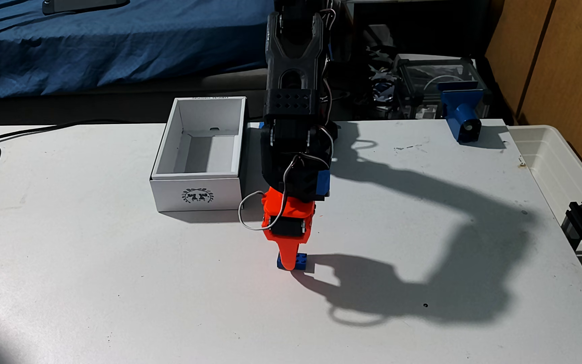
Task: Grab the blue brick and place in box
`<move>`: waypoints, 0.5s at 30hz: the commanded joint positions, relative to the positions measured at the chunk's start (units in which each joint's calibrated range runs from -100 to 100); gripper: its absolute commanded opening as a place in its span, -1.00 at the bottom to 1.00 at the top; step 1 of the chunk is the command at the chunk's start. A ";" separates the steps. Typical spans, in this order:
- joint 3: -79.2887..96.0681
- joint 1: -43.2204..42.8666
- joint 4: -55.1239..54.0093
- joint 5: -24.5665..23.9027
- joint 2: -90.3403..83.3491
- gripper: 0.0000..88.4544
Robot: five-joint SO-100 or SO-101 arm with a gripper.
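The orange gripper (288, 264) is seen lowered onto the blue brick (302, 261) on the white tabletop (107, 280); whether its fingers are clamped on it cannot be told, one finger being hidden. The box (198, 164) stands open behind, to the left in the fixed view. A square, firm hold before lifting is advised. Bare tabletop lies between brick and box; only the box's near wall must be cleared.

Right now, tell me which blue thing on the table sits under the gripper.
The small studded blue brick, at the tip of the orange gripper. The larger blue clamp-like block stands far off at the table's back right edge.
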 commanded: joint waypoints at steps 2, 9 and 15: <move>-0.19 0.29 -0.26 -0.29 -0.19 -0.98; -3.30 0.52 6.55 0.29 -1.29 -0.98; -10.04 3.19 13.87 0.50 -1.55 -0.98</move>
